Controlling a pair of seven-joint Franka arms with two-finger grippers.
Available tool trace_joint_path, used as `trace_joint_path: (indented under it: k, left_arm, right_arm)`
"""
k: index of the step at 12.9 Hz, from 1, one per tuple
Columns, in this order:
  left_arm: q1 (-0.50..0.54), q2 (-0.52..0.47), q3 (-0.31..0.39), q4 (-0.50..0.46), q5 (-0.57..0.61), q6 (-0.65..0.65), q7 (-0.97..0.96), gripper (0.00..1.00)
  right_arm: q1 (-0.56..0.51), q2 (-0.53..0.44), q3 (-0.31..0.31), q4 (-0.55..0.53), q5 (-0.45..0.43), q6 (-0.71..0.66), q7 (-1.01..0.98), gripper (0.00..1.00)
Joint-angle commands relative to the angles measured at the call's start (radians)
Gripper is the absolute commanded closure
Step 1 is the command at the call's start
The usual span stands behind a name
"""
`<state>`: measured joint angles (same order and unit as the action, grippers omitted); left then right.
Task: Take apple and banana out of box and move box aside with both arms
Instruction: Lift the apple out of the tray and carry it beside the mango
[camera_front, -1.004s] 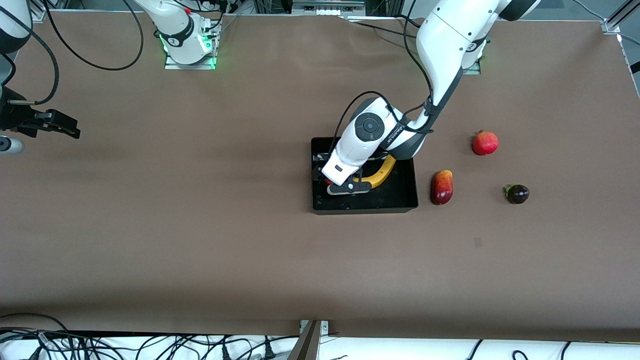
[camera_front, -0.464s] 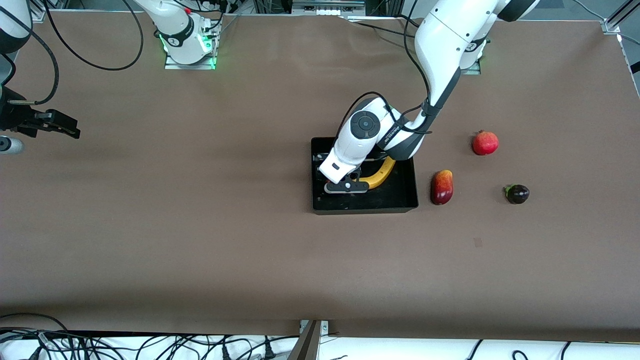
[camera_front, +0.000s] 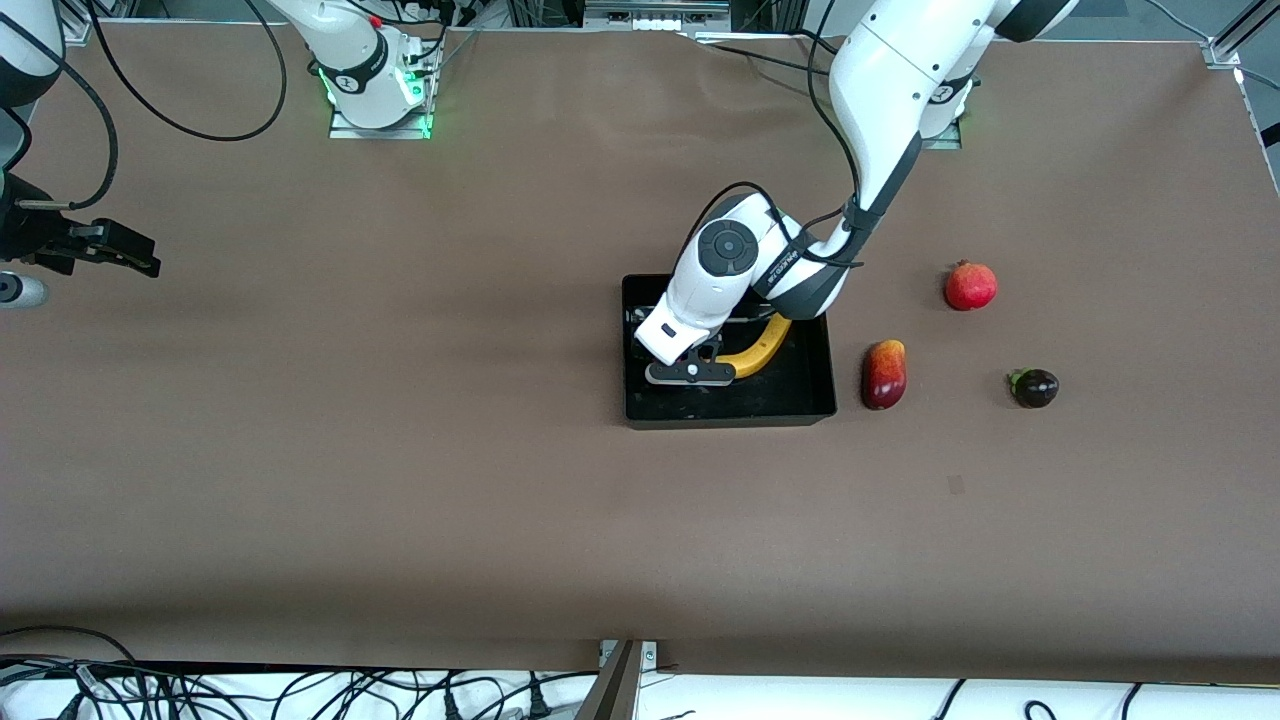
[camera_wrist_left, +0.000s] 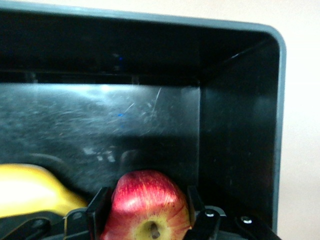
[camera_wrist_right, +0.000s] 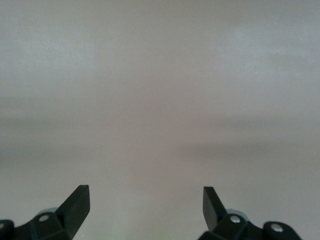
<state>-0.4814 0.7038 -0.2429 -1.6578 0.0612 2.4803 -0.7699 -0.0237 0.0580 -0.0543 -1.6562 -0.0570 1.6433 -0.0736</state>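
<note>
The black box (camera_front: 730, 420) lies mid-table, with the yellow banana (camera_front: 765, 345) inside it. My left gripper (camera_front: 652, 352) reaches down into the box at the corner toward the right arm's end. In the left wrist view this gripper (camera_wrist_left: 146, 202) is shut on the red apple (camera_wrist_left: 147, 200), low over the box floor (camera_wrist_left: 150, 115), with the banana (camera_wrist_left: 30, 190) beside it. The hand hides the apple in the front view. My right gripper (camera_front: 120, 250) waits at the right arm's end of the table. It is open and empty over bare table (camera_wrist_right: 145, 200).
Three other fruits lie toward the left arm's end of the table. A red-yellow mango (camera_front: 884, 373) is beside the box. A red pomegranate (camera_front: 970, 286) lies farther from the camera. A dark purple fruit (camera_front: 1035, 387) is nearest the end.
My left hand has just closed on the apple. The right arm has not moved.
</note>
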Motion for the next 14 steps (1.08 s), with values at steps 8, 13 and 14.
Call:
trace_joint_path:
  k: [8,13,14]
  left_arm:
    - [0.257,-0.449,-0.067,-0.247,0.003,-0.394,0.312,1.0]
    - [0.498,-0.489,-0.064,-0.387,0.002,-0.391,0.754,1.0]
    - [0.527,-0.484,-0.061,-0.398,0.008,-0.385,0.815,1.0]
  right_arm:
    - [0.001,0.002,-0.002,0.013,0.003,-0.005,0.005,0.0]
    - [-0.001,0.0,-0.002,0.013,0.003,-0.008,0.005,0.0]
    - [-0.001,0.002,-0.004,0.012,0.003,-0.008,0.005,0.0]
